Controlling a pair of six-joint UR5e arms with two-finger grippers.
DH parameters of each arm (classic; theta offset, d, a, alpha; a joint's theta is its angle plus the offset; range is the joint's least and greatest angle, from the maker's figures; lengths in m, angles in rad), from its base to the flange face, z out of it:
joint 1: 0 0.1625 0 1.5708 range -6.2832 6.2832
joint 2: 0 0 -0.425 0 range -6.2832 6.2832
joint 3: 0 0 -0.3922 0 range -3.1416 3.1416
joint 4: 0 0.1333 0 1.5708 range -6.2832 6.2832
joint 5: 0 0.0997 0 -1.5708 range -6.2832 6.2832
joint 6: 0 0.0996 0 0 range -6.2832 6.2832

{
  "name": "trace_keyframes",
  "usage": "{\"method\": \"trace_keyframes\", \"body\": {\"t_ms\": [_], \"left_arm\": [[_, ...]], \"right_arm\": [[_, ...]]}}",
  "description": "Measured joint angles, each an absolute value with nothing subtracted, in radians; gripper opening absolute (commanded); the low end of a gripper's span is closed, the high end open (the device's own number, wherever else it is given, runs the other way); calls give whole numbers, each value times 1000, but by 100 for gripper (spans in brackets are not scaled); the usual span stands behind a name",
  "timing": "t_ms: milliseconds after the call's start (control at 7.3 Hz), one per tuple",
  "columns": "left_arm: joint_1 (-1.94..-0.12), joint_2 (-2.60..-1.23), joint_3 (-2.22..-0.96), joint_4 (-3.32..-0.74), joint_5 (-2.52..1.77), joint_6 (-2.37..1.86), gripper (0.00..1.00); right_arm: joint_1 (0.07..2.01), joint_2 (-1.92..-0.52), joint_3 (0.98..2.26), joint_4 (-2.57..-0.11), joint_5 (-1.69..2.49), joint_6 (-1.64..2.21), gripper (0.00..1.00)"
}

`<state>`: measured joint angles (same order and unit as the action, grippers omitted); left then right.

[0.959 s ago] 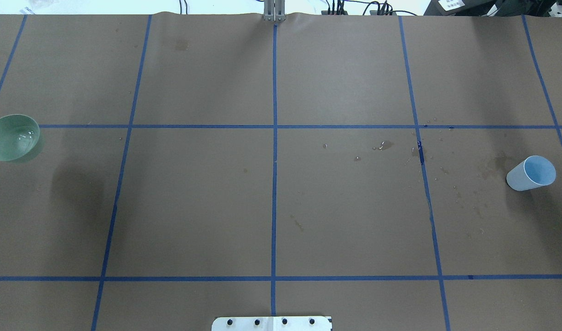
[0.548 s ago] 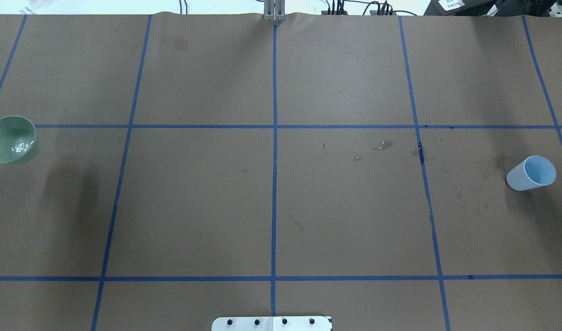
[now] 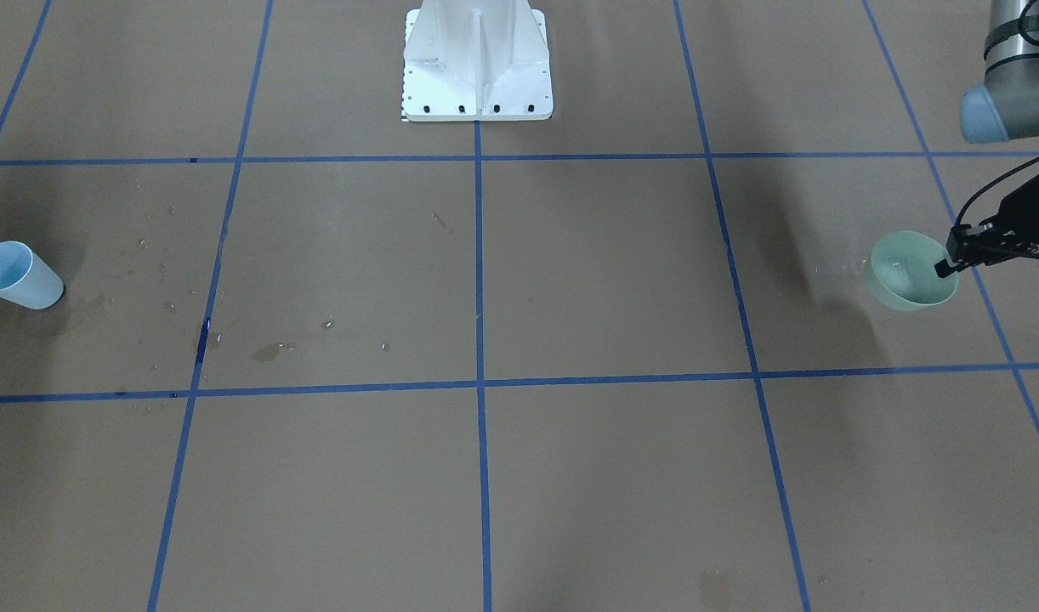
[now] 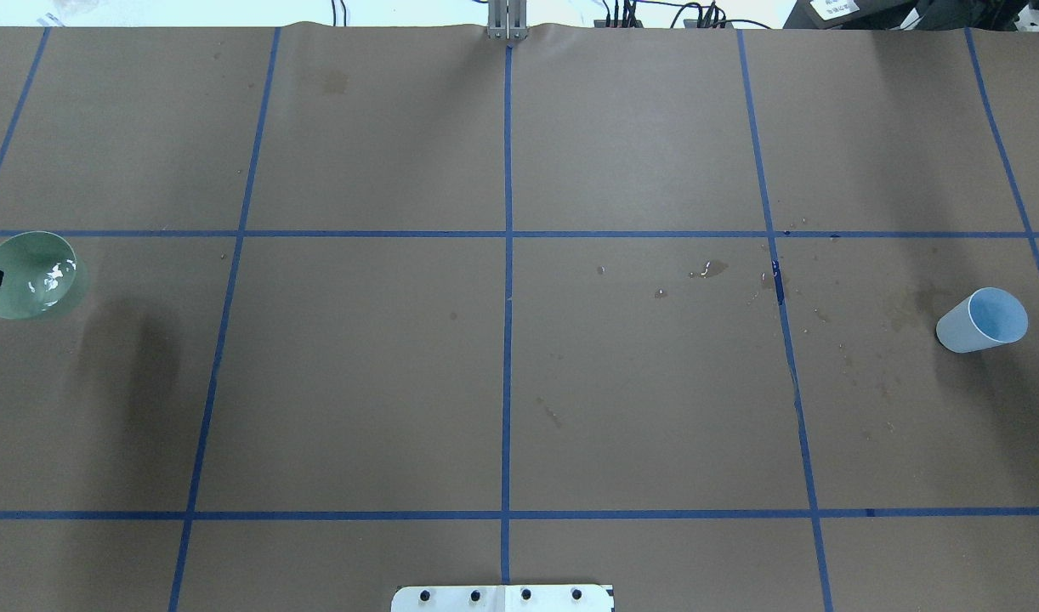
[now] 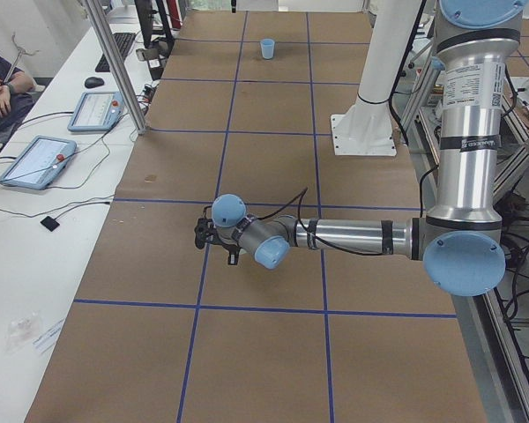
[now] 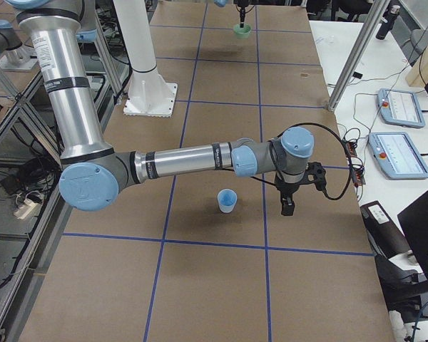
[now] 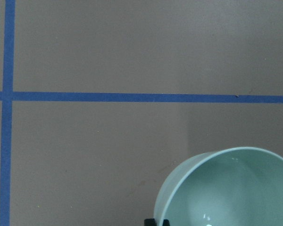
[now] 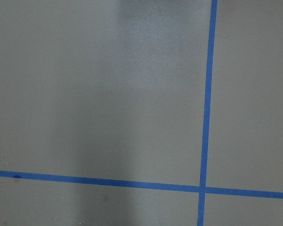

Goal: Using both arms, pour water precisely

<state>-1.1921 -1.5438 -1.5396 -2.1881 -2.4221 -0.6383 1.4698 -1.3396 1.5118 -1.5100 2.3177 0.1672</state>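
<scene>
Water (image 4: pixel 45 280): lying as bright glints inside the green bowl (image 3: pixel 902 285), far out to the left of the pedestal base (image 3: pixel 477 68). Clamping that bowl's rim with the left pincer (image 3: pixel 945 267), narrowed onto the wall, and holding it seemingly just clear of the worktop (image 3: pixel 604 255). Hanging the right pincer (image 6: pixel 287 208) near the blue cup (image 6: pixel 227 201), standing upright far out to the base's right, apart from it; impossible to tell from this side view whether wide or narrow.

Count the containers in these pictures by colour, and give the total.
green bowl: 1
blue cup: 1
Total: 2
</scene>
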Motion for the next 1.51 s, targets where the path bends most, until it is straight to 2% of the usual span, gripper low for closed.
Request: {"method": "trace_keyframes", "body": {"t_ms": [548,1096,1370,1506], "left_arm": [[-1138,-1541,-1539,-2204,-2422,-658,0],[-1105,-1540,-1537,-2200,-2422,-658,22],[-1094,-1539,-1535,-2198,-2422,-658,22],[-1088,-1539,-1534,-2198,-2422,-658,33]], "right_arm": [[1470,-1338,1508,-1509,2311,167,99],[1470,-1339,1503,-1508,2310,167,99],[1470,-1339,1501,-1508,2310,167,99],[1470,-1338,1500,-1508,2310,167,99]]}}
